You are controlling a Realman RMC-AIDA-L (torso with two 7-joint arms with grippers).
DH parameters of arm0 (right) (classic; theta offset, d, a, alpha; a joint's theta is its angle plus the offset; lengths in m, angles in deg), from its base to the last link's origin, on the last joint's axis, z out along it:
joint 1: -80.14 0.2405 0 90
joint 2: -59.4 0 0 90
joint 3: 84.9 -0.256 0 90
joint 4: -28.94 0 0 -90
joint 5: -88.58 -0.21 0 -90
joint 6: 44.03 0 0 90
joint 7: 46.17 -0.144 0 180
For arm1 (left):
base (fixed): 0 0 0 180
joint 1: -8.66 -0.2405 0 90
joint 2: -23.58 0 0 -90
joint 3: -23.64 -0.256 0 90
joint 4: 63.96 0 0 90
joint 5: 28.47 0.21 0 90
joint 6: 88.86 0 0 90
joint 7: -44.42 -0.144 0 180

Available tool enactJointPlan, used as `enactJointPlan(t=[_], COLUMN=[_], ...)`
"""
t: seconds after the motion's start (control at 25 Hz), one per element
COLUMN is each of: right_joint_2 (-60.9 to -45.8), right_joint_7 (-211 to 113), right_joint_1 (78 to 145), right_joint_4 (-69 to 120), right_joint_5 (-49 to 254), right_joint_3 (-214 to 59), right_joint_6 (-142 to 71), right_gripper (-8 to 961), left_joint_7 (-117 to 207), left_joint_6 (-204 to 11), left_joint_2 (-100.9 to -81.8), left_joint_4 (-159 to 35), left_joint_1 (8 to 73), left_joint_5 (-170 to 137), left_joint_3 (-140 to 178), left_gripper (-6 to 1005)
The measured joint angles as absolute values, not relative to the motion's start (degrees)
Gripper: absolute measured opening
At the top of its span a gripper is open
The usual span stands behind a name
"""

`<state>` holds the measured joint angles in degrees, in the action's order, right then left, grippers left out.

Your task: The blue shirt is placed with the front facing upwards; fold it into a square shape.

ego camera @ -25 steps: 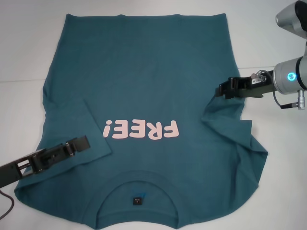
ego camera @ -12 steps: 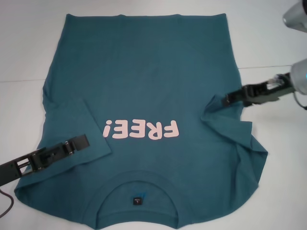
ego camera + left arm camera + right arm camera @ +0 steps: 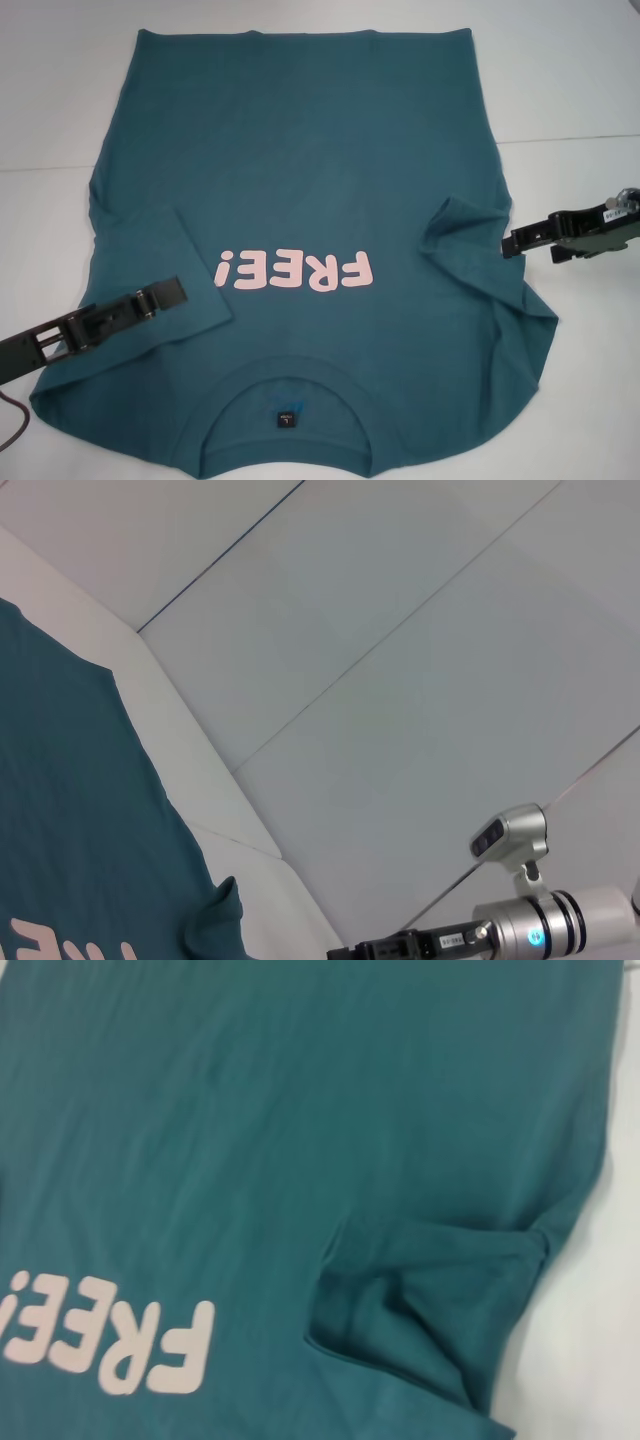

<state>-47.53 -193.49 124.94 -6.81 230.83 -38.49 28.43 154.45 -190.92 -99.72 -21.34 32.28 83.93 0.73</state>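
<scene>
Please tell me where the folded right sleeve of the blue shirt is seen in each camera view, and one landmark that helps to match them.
Head view: right sleeve, at the shirt's right edge, beside the right gripper.
Left wrist view: small crumpled peak, bottom edge.
Right wrist view: large fold, lower middle.
Shared landmark: pink lettering on the blue shirt.

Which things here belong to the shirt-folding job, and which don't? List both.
Job:
- blue shirt, both sleeves folded in
- left end effector, over the left sleeve
- right end effector, at the shirt's right edge

Just there:
- white table
</scene>
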Motion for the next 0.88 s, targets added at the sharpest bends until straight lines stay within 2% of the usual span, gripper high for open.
enactJointPlan(t=[0.28,0.72,0.84,0.88], right_joint_2=[-49.64,-50.45,-50.45,-50.44], right_joint_7=[-193.5,-194.8,-194.9,-194.9], right_joint_1=[125.2,126.4,126.2,126.2], right_joint_4=[-4.4,-1.4,-1.5,-1.6], right_joint_5=[231.6,231.5,231.4,231.4], right_joint_3=[-38.4,-38.8,-38.8,-38.8], right_joint_6=[23.7,19.9,19.9,19.9], right_gripper=[910,855,640,597], left_joint_7=[154.5,154.5,154.5,154.5], left_joint_6=[-190.7,-190.6,-190.6,-190.6], left_joint_2=[-99.73,-99.8,-99.82,-99.81], left_joint_4=[-21.3,-21.3,-21.3,-21.4], left_joint_1=[32.1,31.9,31.9,32.0], left_joint_5=[83.9,83.9,83.9,83.9], left_joint_3=[0.8,0.5,0.4,0.4], left_gripper=[952,952,952,952])
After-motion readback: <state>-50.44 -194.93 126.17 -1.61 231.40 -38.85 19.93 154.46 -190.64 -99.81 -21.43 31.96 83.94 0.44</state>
